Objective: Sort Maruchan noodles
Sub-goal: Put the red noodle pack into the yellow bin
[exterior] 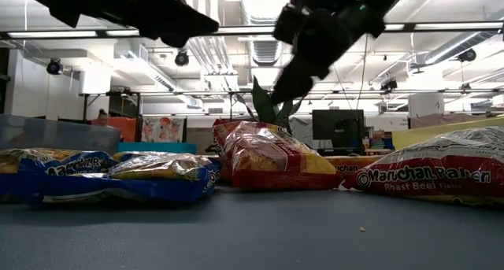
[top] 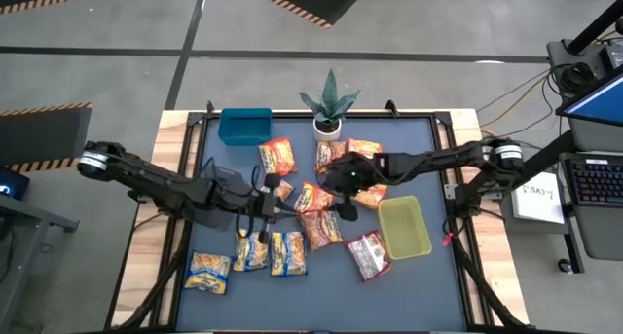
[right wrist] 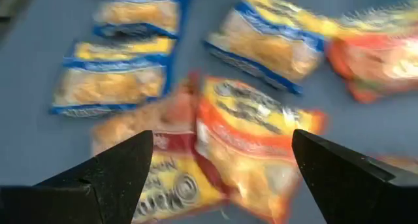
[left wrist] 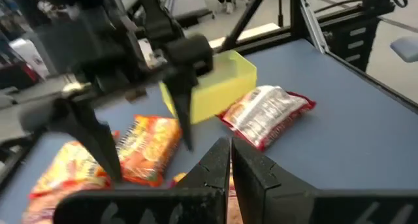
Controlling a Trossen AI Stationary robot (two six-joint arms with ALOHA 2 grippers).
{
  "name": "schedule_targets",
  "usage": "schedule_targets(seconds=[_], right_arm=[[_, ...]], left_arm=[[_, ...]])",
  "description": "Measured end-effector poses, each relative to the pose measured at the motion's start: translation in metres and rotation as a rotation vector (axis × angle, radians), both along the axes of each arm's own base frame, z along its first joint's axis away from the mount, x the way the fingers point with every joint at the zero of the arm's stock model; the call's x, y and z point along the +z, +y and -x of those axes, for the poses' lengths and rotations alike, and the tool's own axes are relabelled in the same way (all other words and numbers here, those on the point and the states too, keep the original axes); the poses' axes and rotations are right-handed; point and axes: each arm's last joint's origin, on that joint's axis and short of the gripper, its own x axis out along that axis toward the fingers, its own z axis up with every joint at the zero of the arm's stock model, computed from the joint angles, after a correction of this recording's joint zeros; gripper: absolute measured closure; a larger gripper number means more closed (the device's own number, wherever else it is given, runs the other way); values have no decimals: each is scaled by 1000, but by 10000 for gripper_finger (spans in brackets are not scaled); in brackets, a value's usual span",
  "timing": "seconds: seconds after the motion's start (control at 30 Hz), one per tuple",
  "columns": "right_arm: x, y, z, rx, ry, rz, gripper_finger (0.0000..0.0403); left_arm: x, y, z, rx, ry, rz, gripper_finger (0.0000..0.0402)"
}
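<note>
The Maruchan noodles (top: pixel 292 217) lie scattered mid-desk between the blue bin (top: pixel 244 126) and the yellow-green bin (top: pixel 405 227). The right tool (top: pixel 348 205) hangs spread wide above the orange packets; the left tool (top: pixel 277 200), pinched closed and empty, waits just beside. The desk (top: pixel 321 300) has bare front margin.

Noodle packets (top: pixel 292 212) strewn mid-table between two bins (top: pixel 244 126); potted plant (top: pixel 328 108) at far edge.

Maruchan noodles (top: pixel 292 222): approx a dozen flat pkts, orange-red, yellow-blue, one red-white, scattered mid-table.
</note>
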Motion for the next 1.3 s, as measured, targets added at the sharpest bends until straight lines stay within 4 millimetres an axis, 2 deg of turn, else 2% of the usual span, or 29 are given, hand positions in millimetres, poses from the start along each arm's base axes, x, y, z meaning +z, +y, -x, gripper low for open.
schedule_targets(seconds=[0.2, 0.4, 0.57, 0.77, 0.87, 1.2, 1.3], right_arm=[[-41, -13, -24, 192, -25, -149, 59], [-72, -24, -46, 257, 8, -211, 73], [-80, -31, -56, 328, -1, -304, 76], [-86, -31, -62, 363, -7, -328, 88], [-86, -31, -62, 370, -4, -337, 127], [-84, -31, -60, 420, -15, -391, 333], [-82, -31, -60, 423, -18, -390, 382]], left_arm=[[5, 7, 4, 17, -20, -26, 402], [2, 12, 4, 30, -9, -39, 402], [1, 17, 3, 50, 1, -45, 402], [-5, 20, 2, 63, 31, -40, 402], [-7, 21, 1, 66, 34, -40, 402], [-6, 21, 1, 67, 30, -39, 402], [-6, 21, 1, 67, 30, -39, 402]])
